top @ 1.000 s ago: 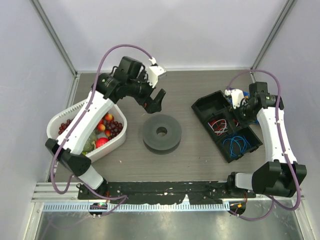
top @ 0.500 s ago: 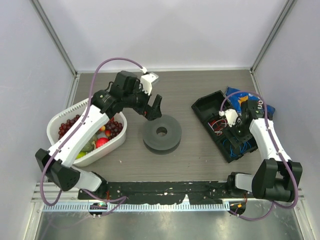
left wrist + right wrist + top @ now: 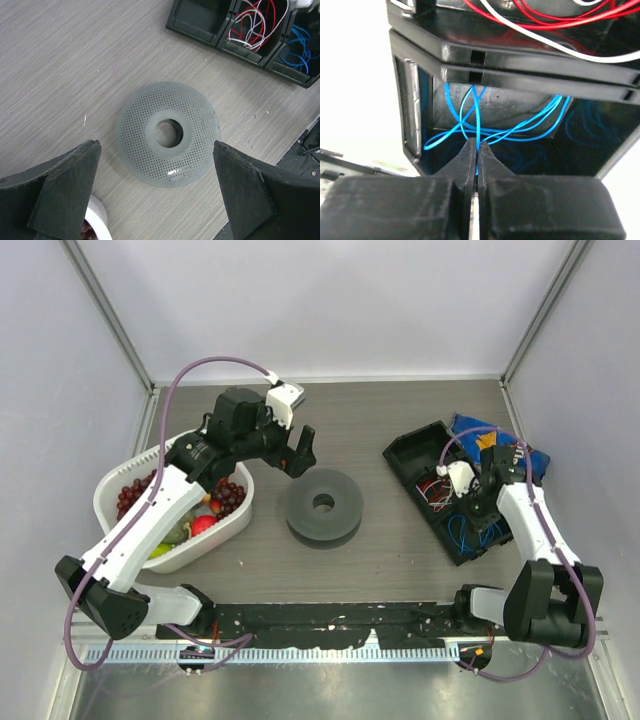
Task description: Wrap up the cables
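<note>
1. The thin bright blue cables (image 3: 476,120) lay looped in the lower-right end compartment of the black plastic divided tray (image 3: 415,455), at the right of the top view.
2. The right fingers (image 3: 469,156) were pressed together, pinching one blue strand.
3. The left fingers (image 3: 67,185) were spread wide, holding nothing, above the grey perforated round disc (image 3: 167,132) on the bench (image 3: 75,60).

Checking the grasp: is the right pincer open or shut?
Shut on the cables: the right pincer pinches one blue strand.
</note>
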